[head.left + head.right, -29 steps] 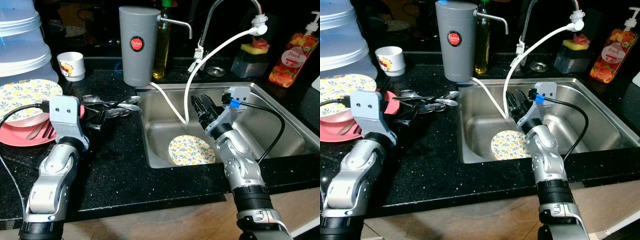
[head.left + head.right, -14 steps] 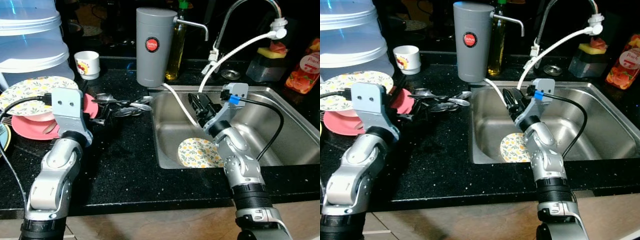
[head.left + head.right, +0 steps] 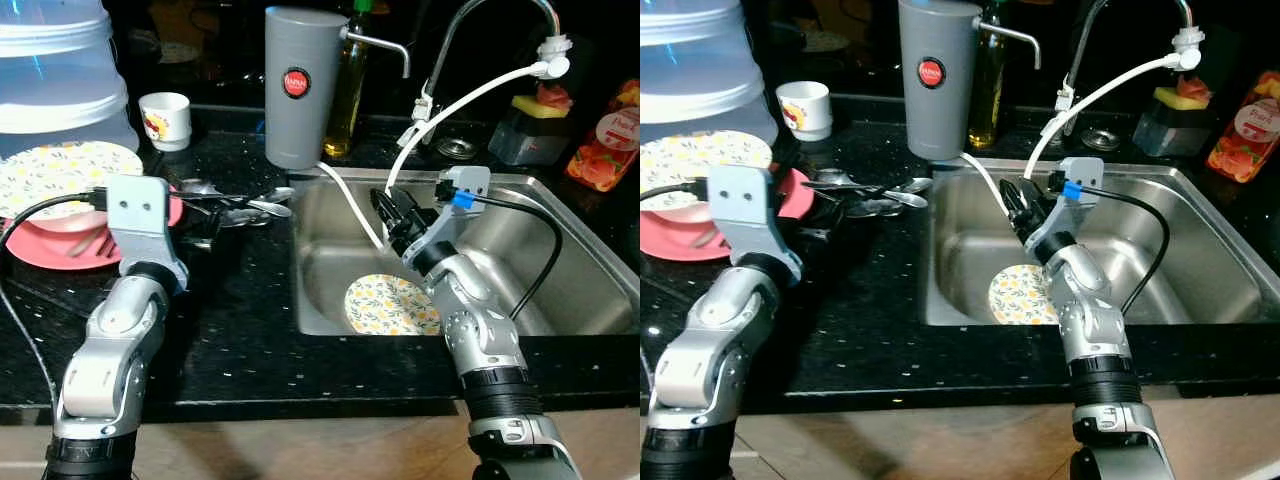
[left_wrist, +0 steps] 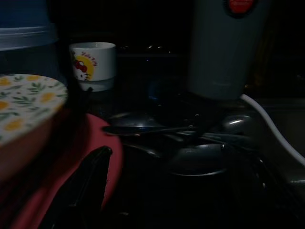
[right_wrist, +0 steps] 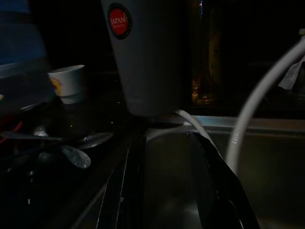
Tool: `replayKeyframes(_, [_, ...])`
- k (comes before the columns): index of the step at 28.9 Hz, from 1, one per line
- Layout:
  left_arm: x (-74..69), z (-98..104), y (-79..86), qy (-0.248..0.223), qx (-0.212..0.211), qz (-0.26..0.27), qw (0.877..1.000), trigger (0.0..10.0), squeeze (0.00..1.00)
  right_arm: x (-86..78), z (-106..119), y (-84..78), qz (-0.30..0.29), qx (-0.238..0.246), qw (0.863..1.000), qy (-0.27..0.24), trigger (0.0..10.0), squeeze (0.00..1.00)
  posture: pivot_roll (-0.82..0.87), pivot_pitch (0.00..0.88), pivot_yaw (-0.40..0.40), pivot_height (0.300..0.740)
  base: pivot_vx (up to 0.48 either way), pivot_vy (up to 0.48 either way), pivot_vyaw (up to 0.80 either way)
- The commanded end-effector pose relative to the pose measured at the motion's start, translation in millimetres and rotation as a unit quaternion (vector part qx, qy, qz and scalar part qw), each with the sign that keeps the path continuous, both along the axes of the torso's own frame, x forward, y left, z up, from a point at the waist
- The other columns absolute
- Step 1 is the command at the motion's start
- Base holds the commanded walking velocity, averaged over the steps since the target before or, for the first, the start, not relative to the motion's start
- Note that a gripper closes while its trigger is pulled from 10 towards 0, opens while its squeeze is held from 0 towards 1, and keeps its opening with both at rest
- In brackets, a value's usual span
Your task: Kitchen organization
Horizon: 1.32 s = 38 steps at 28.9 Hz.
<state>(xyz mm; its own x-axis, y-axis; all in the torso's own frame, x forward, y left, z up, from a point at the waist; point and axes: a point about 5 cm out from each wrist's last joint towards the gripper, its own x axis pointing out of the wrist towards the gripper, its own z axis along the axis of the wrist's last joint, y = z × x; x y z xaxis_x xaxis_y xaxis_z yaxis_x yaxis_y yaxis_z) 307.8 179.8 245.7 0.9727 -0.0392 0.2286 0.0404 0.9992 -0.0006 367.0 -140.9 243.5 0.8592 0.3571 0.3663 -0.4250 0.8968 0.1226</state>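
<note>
Right gripper (image 3: 392, 213) hangs over the stainless sink (image 3: 560, 250), near its left wall; fingers parted, nothing between them. A floral plate (image 3: 390, 305) lies flat on the sink floor, below and apart from the gripper. Left gripper (image 4: 157, 200) sits low over the black countertop (image 3: 250, 330), by the pink plate (image 3: 60, 245); its fingers seem spread and empty, though the wrist view is very dark. Spoons (image 3: 245, 203) lie piled between the pink plate and the sink. Grey water filter (image 3: 295, 88) stands behind them.
</note>
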Motion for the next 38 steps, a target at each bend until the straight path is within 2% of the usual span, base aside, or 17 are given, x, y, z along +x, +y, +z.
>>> replayKeyframes(1, [-1.0, 4, -6.9, -0.007, -0.005, -0.013, 1.0, 10.0, 0.0, -1.1, -2, -6.5, -0.007, 0.002, 1.0, 0.003, 10.0, 0.0, -0.01, 0.098, -0.054, 0.74, 0.0, 0.0, 0.0])
replayKeyframes(14, [-2.9, 5, -3.0, -0.001, -0.008, -0.002, 1.0, 10.0, 0.0, -0.2, 2, -2.1, 0.005, -0.007, 1.0, 0.003, 10.0, 0.0, -0.01, 0.099, -0.065, 0.74, 0.0, 0.0, 0.0])
replayKeyframes(18, [-0.3, 10, 0.1, 0.007, 0.014, 0.009, 1.0, 10.0, 0.0, 0.5, 3, -1.0, 0.009, -0.016, 1.0, 0.004, 10.0, 0.0, -0.01, 0.099, -0.069, 0.74, 0.0, 0.0, 0.0])
replayKeyframes(19, [3.2, 14, -0.3, 0.024, 0.041, 0.015, 0.999, 10.0, 0.0, 1.0, 5, -0.4, 0.012, -0.017, 1.0, 0.005, 10.0, 0.0, -0.01, 0.099, -0.072, 0.74, 0.0, 0.0, 0.0])
replayKeyframes(20, [4.5, 15, -0.4, 0.031, 0.049, 0.017, 0.998, 10.0, 0.0, 1.1, 5, -0.2, 0.013, -0.017, 1.0, 0.005, 10.0, 0.0, -0.01, 0.099, -0.072, 0.74, 0.0, 0.0, 0.0])
replayKeyframes(22, [7.6, 18, -2.5, 0.037, 0.048, 0.013, 0.998, 10.0, 0.0, 1.5, 7, 0.7, 0.017, -0.02, 1.0, 0.005, 10.0, 0.0, -0.01, 0.098, -0.077, 0.74, 0.0, 0.0, 0.0])
replayKeyframes(23, [12.0, 23, -6.0, 0.044, 0.041, 0.004, 0.998, 10.0, 0.31, 1.9, 10, 2.6, 0.023, -0.024, 0.999, 0.004, 10.0, 0.0, -0.01, 0.097, -0.077, 0.74, 0.0, 0.0, 0.0])
replayKeyframes(24, [12.0, 23, -6.0, 0.044, 0.041, 0.004, 0.998, 10.0, 0.31, 1.9, 10, 2.6, 0.023, -0.024, 0.999, 0.004, 10.0, 0.0, -0.01, 0.097, -0.077, 0.74, 0.0, 0.0, 0.0])
replayKeyframes(25, [15.8, 26, -9.0, 0.047, 0.037, -0.004, 0.998, 10.0, 1.0, 2.2, 12, 4.4, 0.028, -0.028, 0.999, 0.003, 10.0, 0.0, -0.01, 0.095, -0.078, 0.74, 0.0, 0.0, 0.0])
replayKeyframes(30, [26.8, 27, -16.1, 0.076, 0.055, -0.021, 0.995, 10.0, 1.0, 2.6, 18, 9.0, 0.042, -0.037, 0.998, 0.0, 10.0, 0.0, -0.01, 0.093, -0.078, 0.74, 0.0, 0.0, 0.0])
replayKeyframes(31, [29.5, 27, -17.9, 0.086, 0.077, -0.029, 0.993, 10.0, 1.0, 2.7, 18, 9.8, 0.046, -0.04, 0.998, 0.001, 10.0, 0.0, -0.02, 0.093, -0.077, 0.74, 0.0, 0.0, 0.0])
replayKeyframes(32, [32.9, 24, -16.4, 0.11, 0.153, -0.026, 0.982, 10.0, 1.0, 2.7, 19, 10.6, 0.052, -0.047, 0.998, 0.003, 10.0, 0.0, -0.02, 0.093, -0.074, 0.74, 0.0, 0.0, 0.0])
replayKeyframes(33, [32.9, 24, -16.4, 0.11, 0.153, -0.026, 0.982, 10.0, 1.0, 2.7, 19, 10.6, 0.052, -0.047, 0.998, 0.003, 10.0, 0.0, -0.02, 0.093, -0.074, 0.74, 0.0, 0.0, 0.0])
replayKeyframes(35, [33.6, 21, -8.9, 0.138, 0.226, -0.001, 0.964, 10.0, 1.0, 2.0, 19, 10.9, 0.059, -0.055, 0.997, 0.005, 10.0, 0.0, -0.02, 0.093, -0.073, 0.74, 0.0, 0.0, 0.0])
replayKeyframes(36, [33.3, 21, -3.1, 0.15, 0.25, 0.017, 0.956, 10.0, 0.92, 1.4, 19, 11.0, 0.067, -0.064, 0.996, 0.011, 10.0, 0.0, -0.02, 0.091, -0.073, 0.74, 0.0, 0.0, 0.0])
replayKeyframes(37, [33.0, 22, 0.2, 0.156, 0.258, 0.027, 0.953, 10.0, 0.92, 1.0, 18, 11.0, 0.073, -0.07, 0.995, 0.014, 10.0, 0.0, -0.02, 0.091, -0.073, 0.74, 0.0, 0.0, 0.0])
replayKeyframes(38, [32.4, 23, 6.0, 0.163, 0.267, 0.04, 0.949, 10.0, 0.0, -0.2, 15, 12.1, 0.094, -0.094, 0.99, 0.034, 10.0, 0.0, -0.02, 0.091, -0.075, 0.74, 0.0, 0.0, 0.0])
